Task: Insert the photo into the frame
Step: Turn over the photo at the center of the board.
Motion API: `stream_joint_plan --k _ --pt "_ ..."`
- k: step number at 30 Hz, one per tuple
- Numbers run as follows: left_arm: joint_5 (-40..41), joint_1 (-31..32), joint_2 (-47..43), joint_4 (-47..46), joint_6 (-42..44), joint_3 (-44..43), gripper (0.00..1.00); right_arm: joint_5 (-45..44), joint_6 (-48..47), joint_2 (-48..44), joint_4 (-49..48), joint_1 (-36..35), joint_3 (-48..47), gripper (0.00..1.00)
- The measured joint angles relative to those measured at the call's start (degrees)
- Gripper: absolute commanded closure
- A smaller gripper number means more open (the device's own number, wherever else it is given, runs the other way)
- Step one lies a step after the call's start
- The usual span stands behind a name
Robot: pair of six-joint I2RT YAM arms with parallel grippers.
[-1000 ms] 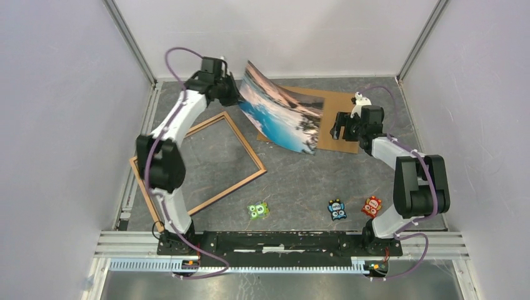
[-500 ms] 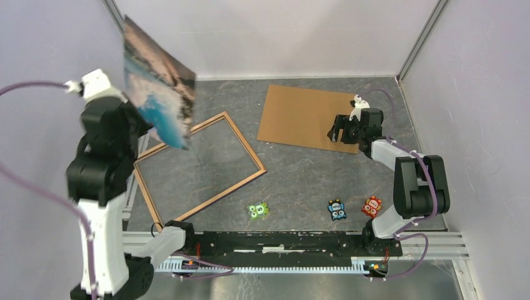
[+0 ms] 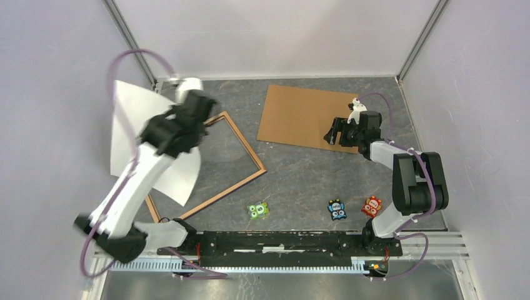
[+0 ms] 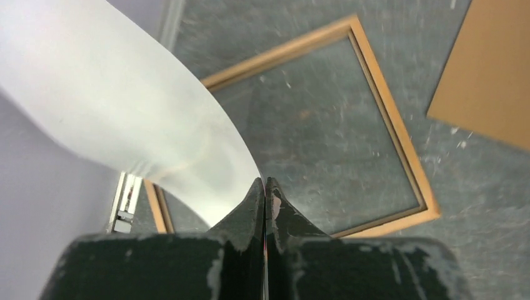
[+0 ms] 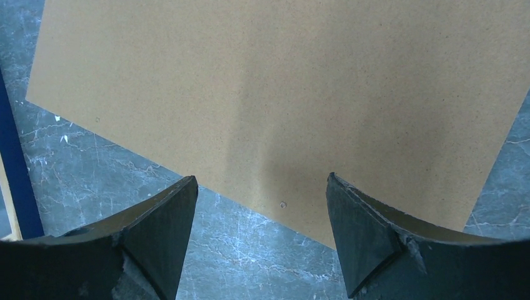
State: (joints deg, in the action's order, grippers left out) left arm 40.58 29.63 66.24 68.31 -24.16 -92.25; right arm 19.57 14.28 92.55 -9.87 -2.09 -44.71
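Photo [image 4: 125, 112] edge between tips of left pincer [image 4: 265, 185], seemingly above frame [image 4: 395, 125]

We count one photo [image 3: 127, 125], one frame [image 3: 228, 190], one board [image 3: 303, 115], three toys [image 3: 258, 210], [image 3: 337, 209], [image 3: 372, 205], and two arms [image 3: 134, 181], [image 3: 412, 181].

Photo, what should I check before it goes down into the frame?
1. Left jaws shut on photo: ok.
2. Photo's white back up: ok.
3. Photo flat: not ok, curled.
4. Frame lying wood side up: ok.
5. Photo squared over frame: not ok, skewed and off to its left side.
6. Right jaws open, over board, apart from frame: ok.
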Motion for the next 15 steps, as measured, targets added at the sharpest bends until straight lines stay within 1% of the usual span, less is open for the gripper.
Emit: stream_joint_plan --k 2,6,10,13,15 --pt "2.62 5.55 6.58 -1.29 -2.14 2.82 0.98 0.13 0.02 0.46 0.04 0.00 0.00 0.19" --pt "4.22 12.22 22.64 -3.45 -3.67 4.22 0.98 0.15 0.02 0.98 0.04 0.00 0.00 0.19" --pt "1.09 14.19 38.25 -4.50 -3.45 0.17 0.98 0.15 0.02 1.31 0.02 -0.04 0.00 0.19" --pt "-1.84 14.21 44.83 -4.79 -3.21 -2.84 0.98 0.17 0.02 1.81 -0.02 -0.04 0.00 0.19" --pt "-3.32 14.21 47.54 -5.03 -3.21 -4.72 0.98 0.15 0.02 2.62 -0.02 -0.04 0.00 0.19"
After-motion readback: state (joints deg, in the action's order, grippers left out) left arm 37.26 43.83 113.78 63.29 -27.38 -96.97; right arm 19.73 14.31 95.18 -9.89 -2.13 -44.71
